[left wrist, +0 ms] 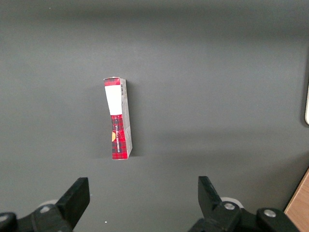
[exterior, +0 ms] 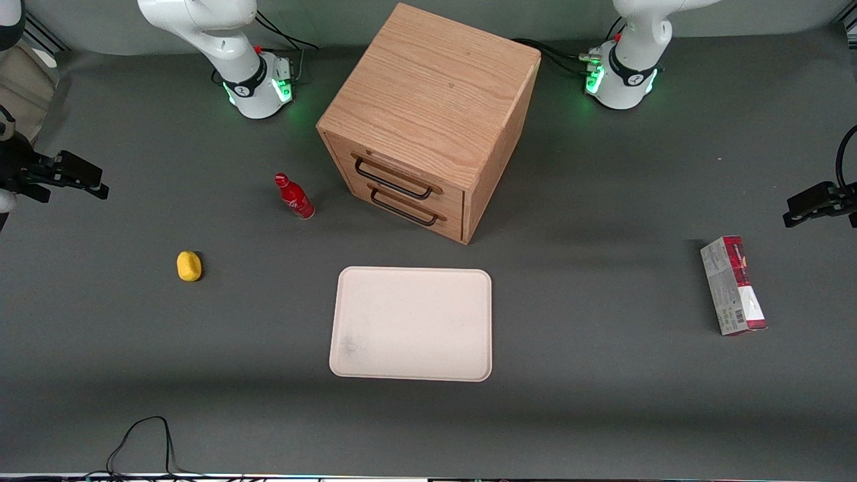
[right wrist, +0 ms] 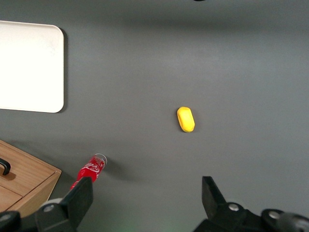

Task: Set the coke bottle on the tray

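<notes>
Nearest the front camera lies tray, bare, with coke bottle upright beside cabinet; gripper spread wide and holding nothing, high toward the working arm's end; reaching step pending, calling for descent around bottle.

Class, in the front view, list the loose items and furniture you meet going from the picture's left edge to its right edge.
Gripper → yellow object → coke bottle → tray → carton. The wooden cabinet overlaps the tray's span, so it is left out.
</notes>
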Controlling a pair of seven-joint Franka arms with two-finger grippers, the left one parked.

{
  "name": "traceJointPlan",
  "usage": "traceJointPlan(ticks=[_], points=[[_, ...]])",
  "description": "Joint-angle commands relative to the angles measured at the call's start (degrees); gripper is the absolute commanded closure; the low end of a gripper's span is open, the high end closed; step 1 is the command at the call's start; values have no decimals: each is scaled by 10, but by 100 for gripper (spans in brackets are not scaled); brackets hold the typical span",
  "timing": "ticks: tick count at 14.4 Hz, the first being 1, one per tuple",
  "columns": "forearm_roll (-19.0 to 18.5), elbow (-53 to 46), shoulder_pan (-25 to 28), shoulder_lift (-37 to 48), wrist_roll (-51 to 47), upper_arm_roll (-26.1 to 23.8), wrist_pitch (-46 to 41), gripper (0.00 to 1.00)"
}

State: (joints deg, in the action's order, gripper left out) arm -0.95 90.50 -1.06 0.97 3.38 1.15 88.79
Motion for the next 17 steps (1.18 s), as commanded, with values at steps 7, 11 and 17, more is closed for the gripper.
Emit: traceJointPlan(ticks=[7, 11, 17], points=[[-3, 0, 5, 2, 6, 4, -11, 0], [1, 14, 6, 15, 5, 4, -10, 0], [2, 47, 63, 47, -52, 3, -6, 0]])
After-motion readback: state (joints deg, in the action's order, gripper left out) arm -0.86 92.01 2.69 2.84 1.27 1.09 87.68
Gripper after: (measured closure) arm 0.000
